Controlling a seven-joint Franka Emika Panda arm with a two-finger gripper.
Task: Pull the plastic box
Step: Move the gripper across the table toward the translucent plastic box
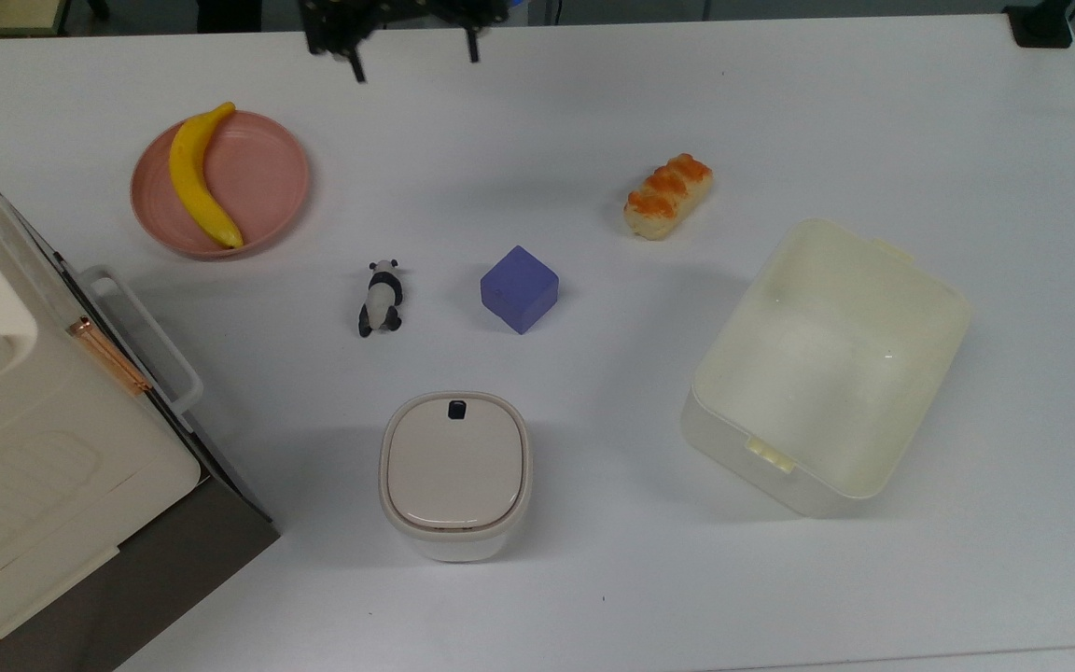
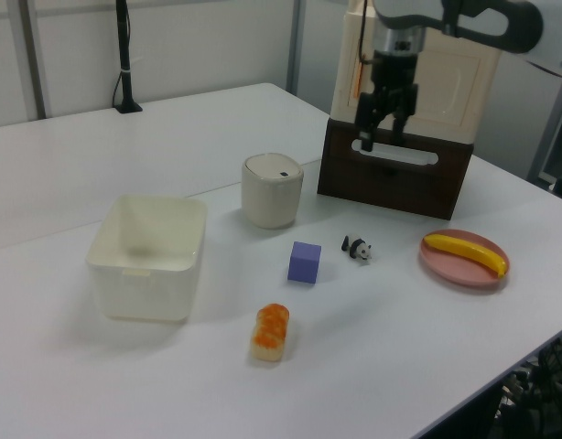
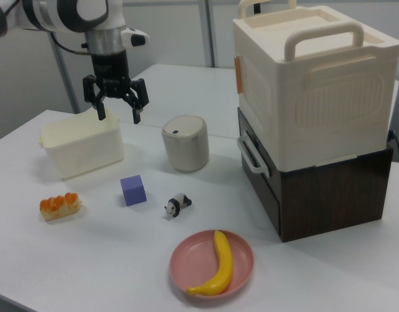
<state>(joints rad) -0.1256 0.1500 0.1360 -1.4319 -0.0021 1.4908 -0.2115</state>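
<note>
Gripper [image 3: 115, 108] spread apart, empty, high above table [image 1: 780, 112], well apart from plastic box [image 1: 827, 364]. Risk: approach path may clip bread roll [image 1: 668, 196] or cube [image 1: 519, 289]

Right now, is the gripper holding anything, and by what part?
Nothing is held: the black two-finger gripper hangs in the air with its jaws spread, apart from the cream-white plastic box.
</note>
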